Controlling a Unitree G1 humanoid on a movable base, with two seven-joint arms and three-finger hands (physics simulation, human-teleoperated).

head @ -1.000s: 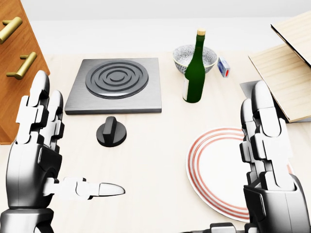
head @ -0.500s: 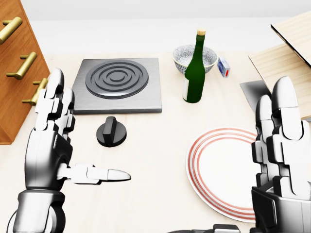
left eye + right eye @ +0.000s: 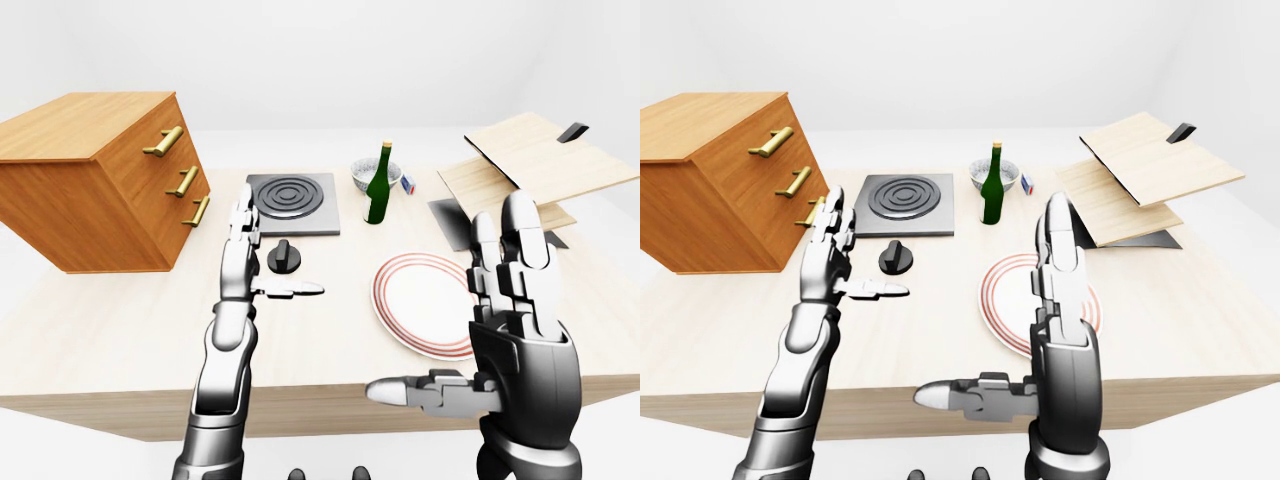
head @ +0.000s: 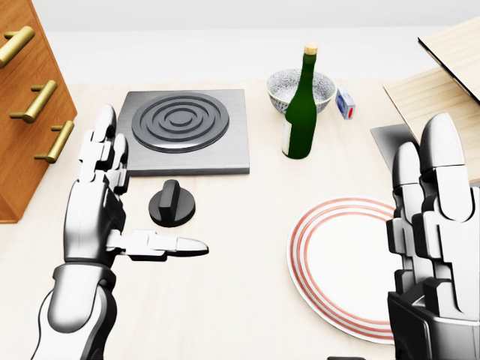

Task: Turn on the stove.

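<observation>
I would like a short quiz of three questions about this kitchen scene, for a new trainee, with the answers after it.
1. True or false: the left hand is closed round the black stove knob.
2. What stands nearest the green bottle toward the top of the head view? A) the patterned bowl B) the striped plate C) the wooden drawer chest
3. Fill in: the knob sits just below the ____ in the head view.

Key
1. False: the fingers are spread open and the hand is beside the knob, on its left.
2. A
3. Stove plate, the grey slab with the ringed burner.
</observation>
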